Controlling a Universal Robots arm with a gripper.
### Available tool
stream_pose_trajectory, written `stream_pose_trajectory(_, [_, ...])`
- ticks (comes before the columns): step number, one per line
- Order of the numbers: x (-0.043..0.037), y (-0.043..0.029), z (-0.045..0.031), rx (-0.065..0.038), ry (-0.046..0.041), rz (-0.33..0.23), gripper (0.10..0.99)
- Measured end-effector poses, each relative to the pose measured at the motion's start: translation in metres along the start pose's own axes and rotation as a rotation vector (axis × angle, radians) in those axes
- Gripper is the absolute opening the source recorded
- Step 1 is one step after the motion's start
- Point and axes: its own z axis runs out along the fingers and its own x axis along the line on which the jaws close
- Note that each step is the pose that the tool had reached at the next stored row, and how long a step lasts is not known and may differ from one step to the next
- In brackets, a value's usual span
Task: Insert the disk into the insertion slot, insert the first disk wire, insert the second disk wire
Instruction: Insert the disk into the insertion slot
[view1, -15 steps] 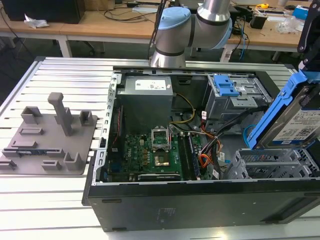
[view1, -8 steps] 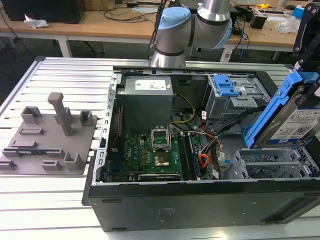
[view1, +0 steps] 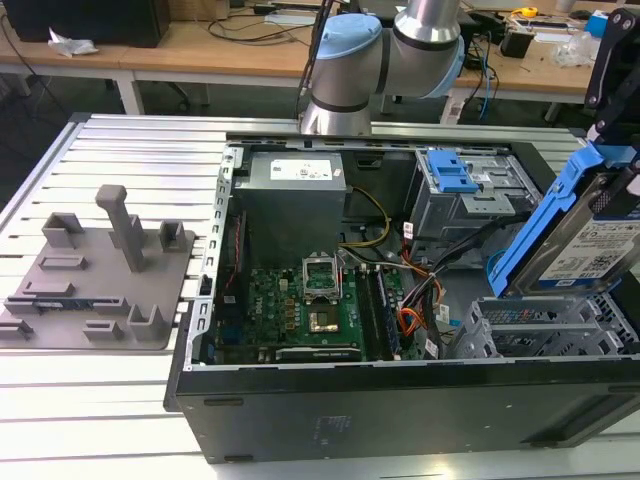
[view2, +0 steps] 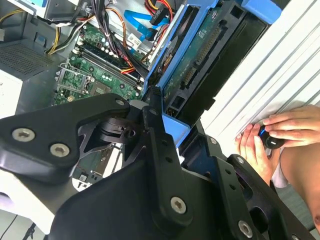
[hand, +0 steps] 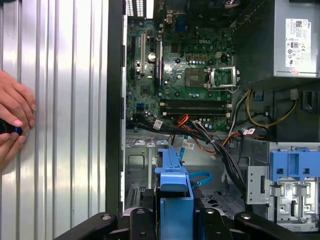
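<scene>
Exterior view: flat, blue-framed silver disk

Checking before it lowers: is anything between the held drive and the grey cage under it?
Nothing shows between them in the exterior view: the drive, tilted, hangs just over the cage. In the first wrist view a light-blue cable loops by the cage, close beside the drive, and might snag.

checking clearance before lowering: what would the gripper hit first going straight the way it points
Probably the insertion slot, the grey cage just beneath the disk the gripper holds; depth is hard to judge.
</scene>
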Motion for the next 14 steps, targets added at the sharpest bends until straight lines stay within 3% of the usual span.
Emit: stream_pose_trajectory(14, [0.0012, -0.0009, 0.0043, 0.000, 0.0000, -0.001, 0.365])
